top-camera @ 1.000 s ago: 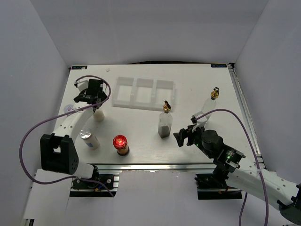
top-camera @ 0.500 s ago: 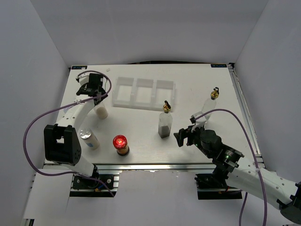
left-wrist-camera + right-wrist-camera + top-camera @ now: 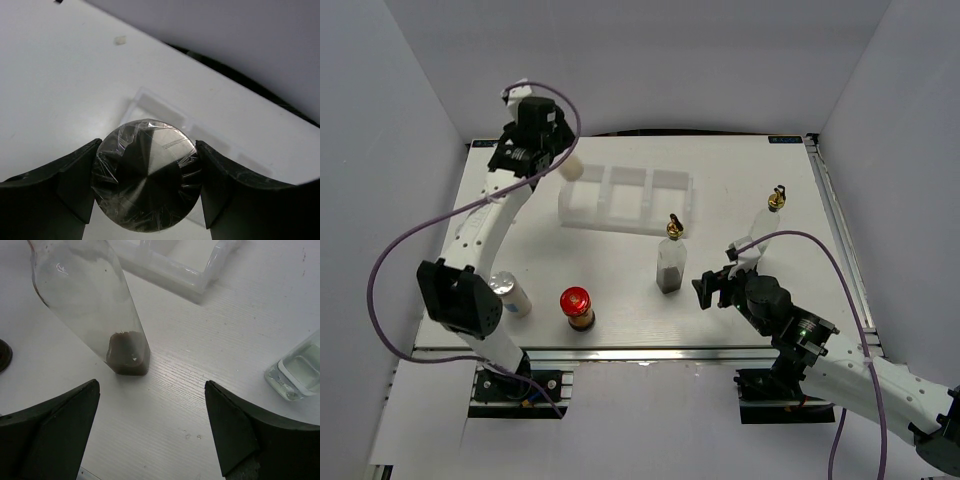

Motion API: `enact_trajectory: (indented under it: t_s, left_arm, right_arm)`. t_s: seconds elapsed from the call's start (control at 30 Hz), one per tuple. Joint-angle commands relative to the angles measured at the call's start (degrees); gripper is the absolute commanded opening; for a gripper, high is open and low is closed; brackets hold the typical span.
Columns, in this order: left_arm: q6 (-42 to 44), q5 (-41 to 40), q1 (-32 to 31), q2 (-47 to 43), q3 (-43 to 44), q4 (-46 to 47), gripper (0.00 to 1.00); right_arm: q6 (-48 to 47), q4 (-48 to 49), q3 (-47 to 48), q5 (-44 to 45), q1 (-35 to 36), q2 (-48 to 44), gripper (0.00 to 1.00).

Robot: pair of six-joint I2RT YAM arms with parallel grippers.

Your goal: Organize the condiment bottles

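Clamping a silver-lidded jar [image 3: 145,192] between its jaws, the left gripper [image 3: 147,172] holds it aloft with the white tray [image 3: 165,104] just beyond them, so placement is likely in hand, calling for lowering into a compartment; the right gripper [image 3: 151,395] stands spread, a glass bottle [image 3: 95,300] ahead.

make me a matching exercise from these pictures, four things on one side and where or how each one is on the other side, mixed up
Things:
1. left gripper
2. right gripper
3. red-lidded jar
4. gold-spout bottle with dark dregs

Places or states:
A. open, holding nothing
B. upright by the near edge of the table
C. shut on a silver-lidded jar
D. upright just on the near side of the white tray

Pairs: 1-C, 2-A, 3-B, 4-D
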Motion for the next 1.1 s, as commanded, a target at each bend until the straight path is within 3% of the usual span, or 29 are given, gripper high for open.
enact_trajectory:
  t_s: [0.0,0.2,0.53,1.07]
  left_arm:
    - [2.78,1.44,-1.73,4.61,10.31,0.28,0.0]
    - [4.28,-0.41,-2.88,14.09,21.03,-2.01,0.0]
    - [7.62,2.67,-3.14,23.41,28.51,-0.68,0.0]
    - [13.41,4.6,-3.14,29.04,27.91,0.71,0.0]
  right_arm:
    - [-0.69,1.81,0.21,2.21,-0.1,-0.19,0.89]
    - [-0.6,1.64,0.3,2.65,-0.1,0.16,0.89]
    - [-0.25,0.67,0.48,2.91,-0.1,0.69,0.89]
    - [0.01,0.4,0.21,2.47,-0.19,0.69,0.89]
